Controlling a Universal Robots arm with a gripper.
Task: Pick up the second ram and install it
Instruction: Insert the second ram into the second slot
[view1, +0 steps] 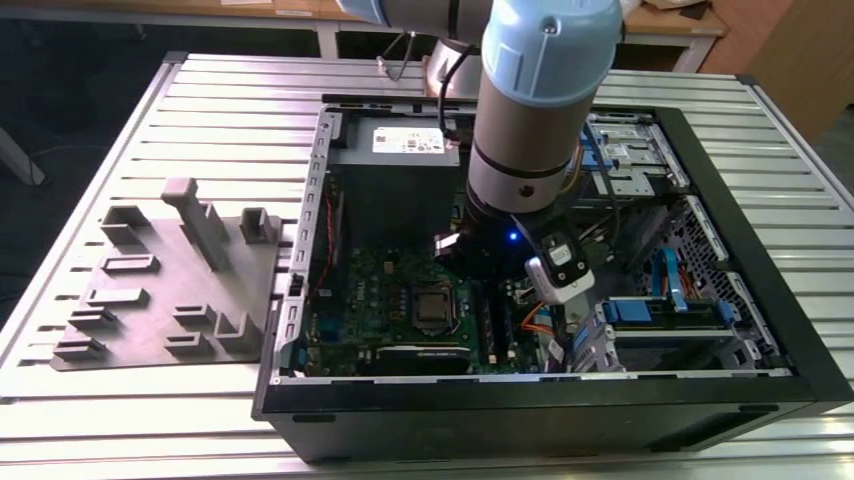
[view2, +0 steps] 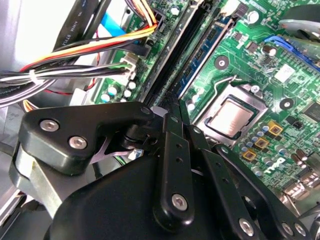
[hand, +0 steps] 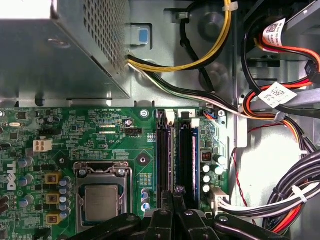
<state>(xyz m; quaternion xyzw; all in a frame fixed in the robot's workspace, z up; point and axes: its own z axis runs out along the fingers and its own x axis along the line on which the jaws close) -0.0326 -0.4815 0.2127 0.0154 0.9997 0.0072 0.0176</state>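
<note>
Lowered inside the open computer case (view1: 801, 330), walls near; cables (hand: 295, 195) crowding beside. Gripper (hand: 174, 196) over the motherboard (hand: 110, 135) slots; fingers together, seemingly clamped on the second ram (view2: 200, 57), dark blue, in its slot.

white label (view1: 407, 140) with dark print on the power supply (view1: 380, 190), too small to read. in the first wrist view, a printed white tag (hand: 274, 27) on a red and black cable, a second tag (hand: 277, 93) on the cables just below, both illegible. large white lettering (hand: 11, 175) at the motherboard (hand: 100, 130) edge, with tiny white markings beside the parts, unreadable.
</note>
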